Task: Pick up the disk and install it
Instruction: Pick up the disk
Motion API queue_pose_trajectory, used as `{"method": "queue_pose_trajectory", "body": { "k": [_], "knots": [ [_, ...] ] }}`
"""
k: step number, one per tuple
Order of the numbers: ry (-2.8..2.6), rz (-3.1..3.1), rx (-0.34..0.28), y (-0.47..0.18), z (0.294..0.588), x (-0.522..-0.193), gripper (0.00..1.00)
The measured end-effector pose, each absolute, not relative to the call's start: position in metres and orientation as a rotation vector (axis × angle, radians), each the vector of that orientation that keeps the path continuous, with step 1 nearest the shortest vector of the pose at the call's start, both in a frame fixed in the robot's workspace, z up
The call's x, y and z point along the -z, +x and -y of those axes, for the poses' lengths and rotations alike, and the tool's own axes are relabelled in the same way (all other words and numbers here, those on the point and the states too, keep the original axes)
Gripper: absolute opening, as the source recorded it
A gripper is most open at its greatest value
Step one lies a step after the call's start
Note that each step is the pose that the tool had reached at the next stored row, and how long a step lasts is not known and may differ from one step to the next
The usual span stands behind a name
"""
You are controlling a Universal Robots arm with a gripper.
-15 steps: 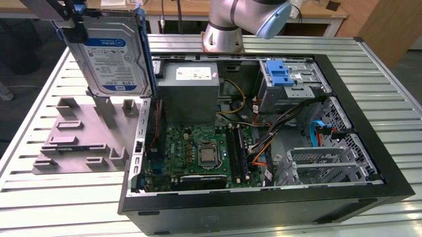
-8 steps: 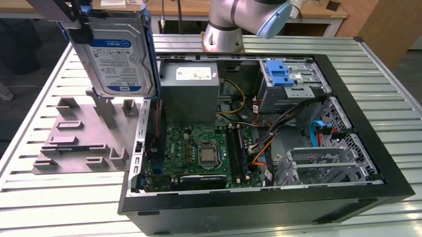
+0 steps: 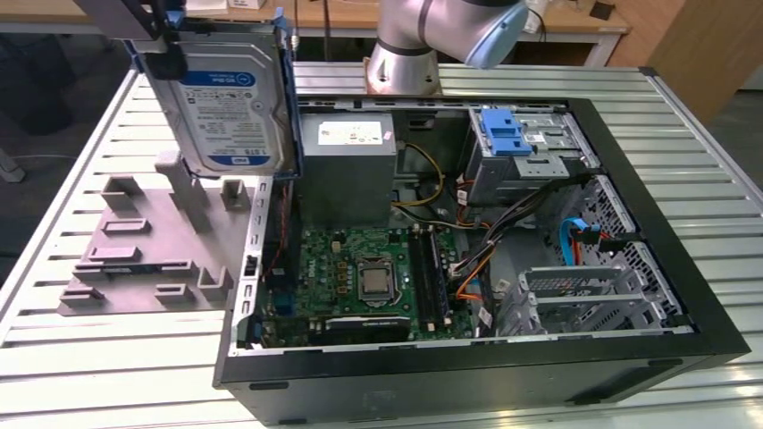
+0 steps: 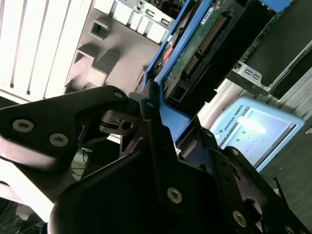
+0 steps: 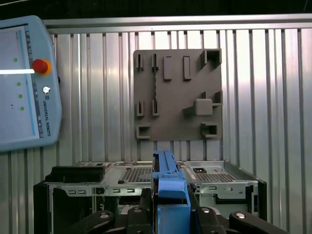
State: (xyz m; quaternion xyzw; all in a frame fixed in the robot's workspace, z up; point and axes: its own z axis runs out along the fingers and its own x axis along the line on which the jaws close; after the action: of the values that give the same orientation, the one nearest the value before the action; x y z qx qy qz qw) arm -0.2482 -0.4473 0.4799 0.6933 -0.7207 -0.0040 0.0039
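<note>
The tool [image 3: 161, 54] is clamped tight on the disk [image 3: 232, 107] and holds it upright in the air above the grey fixture plate [image 3: 143, 246]. The plate lies on the bench [image 3: 71, 366] beside the open computer case [image 3: 477, 366], toward the bench edge at the exterior view's left.

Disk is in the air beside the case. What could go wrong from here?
The jaws of the gripper clamp the silver-grey hard drive by its blue plastic frame's edge; it might twist or slip. It hangs close to the open black computer case wall; a swing could clip it. Loose cables by the silver cage with the blue latch may snag.
</note>
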Motion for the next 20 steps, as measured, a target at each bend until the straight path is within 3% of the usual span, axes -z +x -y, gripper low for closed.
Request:
{"method": "queue_pose_trajectory", "body": {
  "k": [20],
  "knots": [
    [2.172,2.258,0.012,-0.218,0.447,-0.480,0.36]
  ]
}}
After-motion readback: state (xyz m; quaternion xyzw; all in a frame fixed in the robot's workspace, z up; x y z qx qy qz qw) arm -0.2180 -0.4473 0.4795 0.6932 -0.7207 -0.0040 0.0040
